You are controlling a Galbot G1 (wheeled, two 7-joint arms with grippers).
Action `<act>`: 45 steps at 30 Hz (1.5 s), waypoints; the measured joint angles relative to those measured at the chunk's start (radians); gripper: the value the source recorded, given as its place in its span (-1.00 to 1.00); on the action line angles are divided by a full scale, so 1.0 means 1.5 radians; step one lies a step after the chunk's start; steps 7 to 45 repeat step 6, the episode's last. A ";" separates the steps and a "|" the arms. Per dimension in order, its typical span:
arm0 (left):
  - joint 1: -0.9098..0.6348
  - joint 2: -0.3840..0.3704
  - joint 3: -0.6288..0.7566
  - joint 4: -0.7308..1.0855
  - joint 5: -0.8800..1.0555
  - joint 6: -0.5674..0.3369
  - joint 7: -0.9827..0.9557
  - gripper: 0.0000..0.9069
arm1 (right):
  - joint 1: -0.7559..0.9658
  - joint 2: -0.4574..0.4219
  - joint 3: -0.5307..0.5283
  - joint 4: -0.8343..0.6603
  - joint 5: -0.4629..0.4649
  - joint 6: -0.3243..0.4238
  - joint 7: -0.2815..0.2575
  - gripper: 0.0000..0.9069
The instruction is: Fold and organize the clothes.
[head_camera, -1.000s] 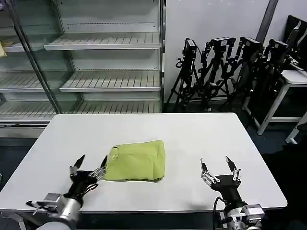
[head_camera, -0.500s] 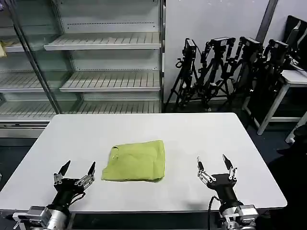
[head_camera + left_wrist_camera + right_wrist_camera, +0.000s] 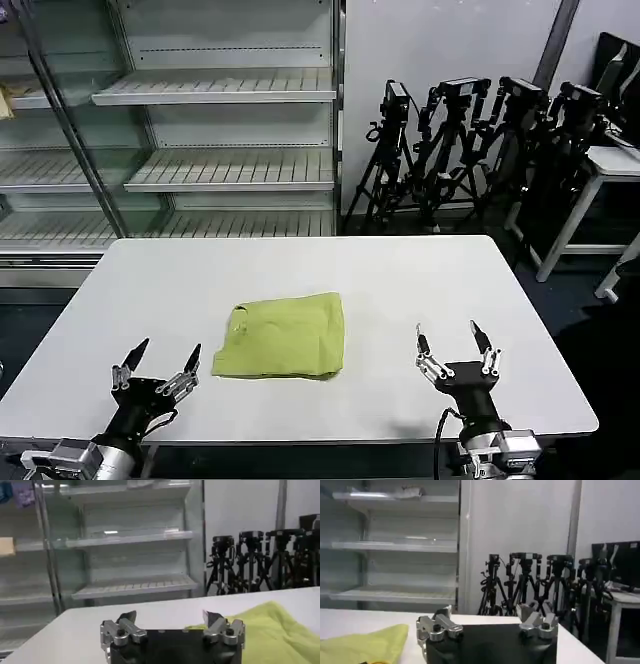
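The clothes are one lime T-shirt (image 3: 284, 335), folded into a compact rectangle on the white table (image 3: 400, 280), a little left of centre. My left gripper (image 3: 157, 357) stands open near the table's front edge, left of the shirt and apart from it. My right gripper (image 3: 457, 344) is open too, near the front edge to the right of the shirt, holding nothing. In the left wrist view the open gripper (image 3: 170, 615) has the shirt (image 3: 280, 632) off to one side. In the right wrist view the shirt (image 3: 365, 644) lies beside the open gripper (image 3: 485, 610).
Empty metal shelving (image 3: 220, 130) stands behind the table. A cluster of black camera tripods (image 3: 470, 150) fills the back right, next to another white table (image 3: 615, 165).
My left gripper has drawn back from the shirt's left edge toward the front left of the table. The right gripper has barely shifted. The shirt lies as before.
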 measured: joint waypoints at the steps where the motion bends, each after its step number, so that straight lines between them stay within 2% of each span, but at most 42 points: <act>1: 0.000 0.000 0.001 -0.001 0.000 0.000 0.001 1.00 | 0.000 -0.001 0.000 0.000 -0.001 0.000 0.001 1.00; 45: 0.005 -0.003 0.004 -0.007 0.001 -0.002 0.006 1.00 | 0.000 -0.003 0.001 0.005 -0.005 0.001 0.008 1.00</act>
